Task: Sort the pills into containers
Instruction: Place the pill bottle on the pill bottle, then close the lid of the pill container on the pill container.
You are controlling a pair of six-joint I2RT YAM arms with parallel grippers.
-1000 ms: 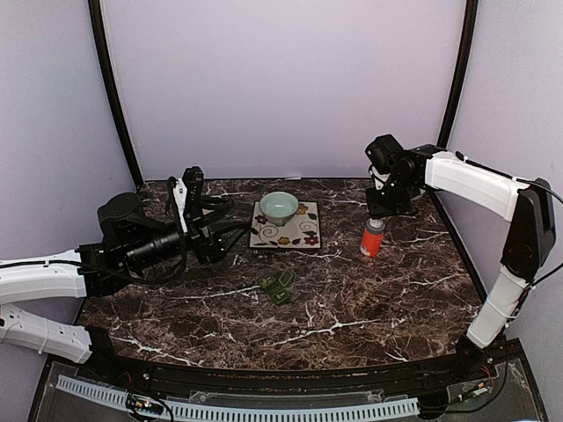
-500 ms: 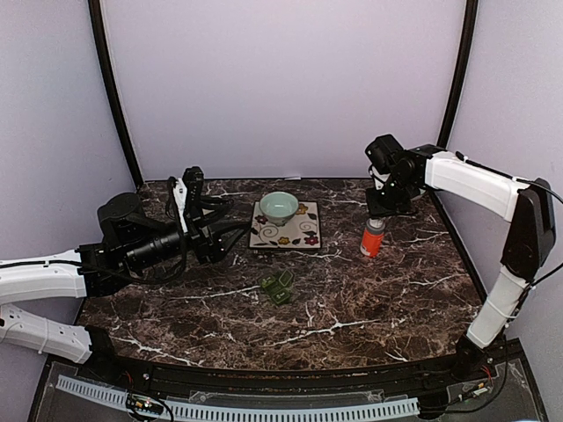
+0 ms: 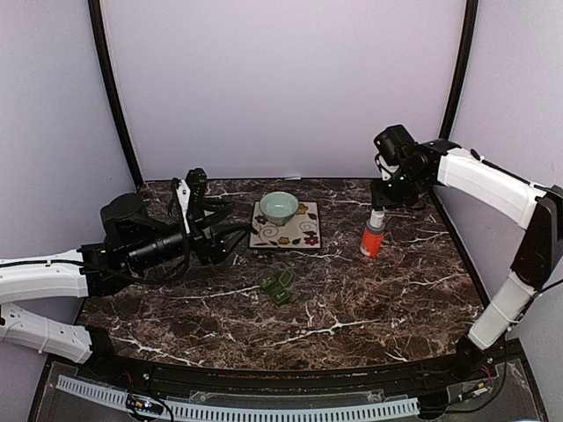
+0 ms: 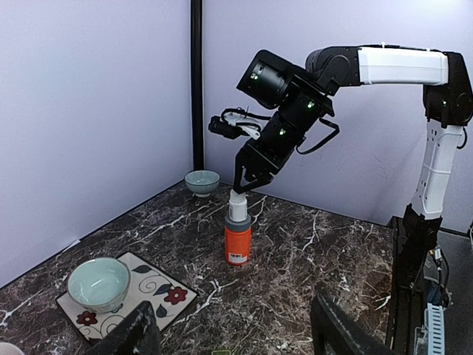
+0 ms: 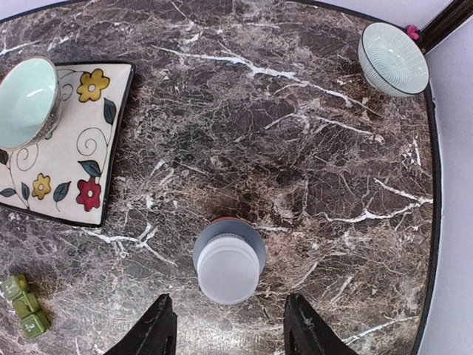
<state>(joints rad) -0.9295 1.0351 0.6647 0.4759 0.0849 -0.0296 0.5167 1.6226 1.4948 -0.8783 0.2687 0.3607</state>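
green and small, the pill box (image 3: 276, 287) lies nearest on the brown marbled table (image 3: 352, 334), a strip of three square compartments, well apart from both arms; it is too small to tell whether any lid is up, and no loose pill shows anywhere. the left gripper (image 4: 233, 336) hangs to the left of it, jaws spread wide and holding nothing, pointing across the table. beyond the pill box sits a flowered tile (image 3: 303, 233) with a pale green bowl (image 3: 278, 207) on it, which looks empty from the left wrist. further right stands the orange bottle (image 3: 373, 239), upright, its white cap (image 5: 228, 268) on. the right gripper (image 5: 229, 333) hovers straight above that cap, jaws parted to either side and apparently clear of it, gripping nothing. a second, ribbed bowl (image 5: 393, 58) rests at the far right corner. i judge the sorting barely begun: the bottle is unopened, so opening it, getting the pills out and filling the compartments all remain.
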